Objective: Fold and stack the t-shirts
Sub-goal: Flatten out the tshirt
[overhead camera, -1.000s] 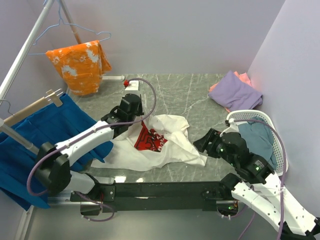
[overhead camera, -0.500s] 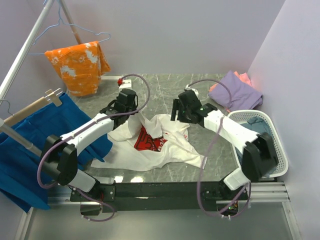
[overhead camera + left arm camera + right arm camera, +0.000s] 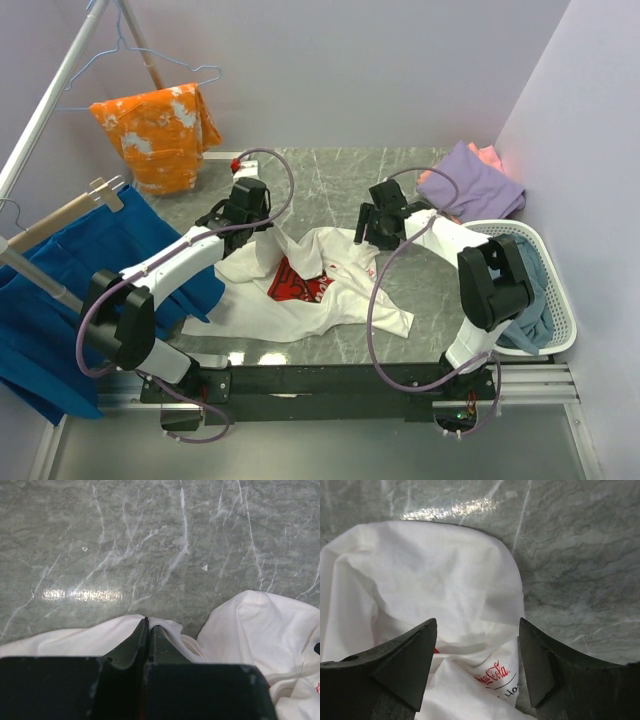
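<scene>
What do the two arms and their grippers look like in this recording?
The left arm and right arm have white shells over their links, with black joints and bases. A mauve cable loops loosely along each. The left gripper and right gripper have black, wedge-shaped fingers that taper to the tips.

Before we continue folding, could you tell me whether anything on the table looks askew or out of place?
Only the white t-shirt: it lies bunched and twisted rather than flat. The left end effector is pinched shut on its edge; the right end effector hovers open above it.
</scene>
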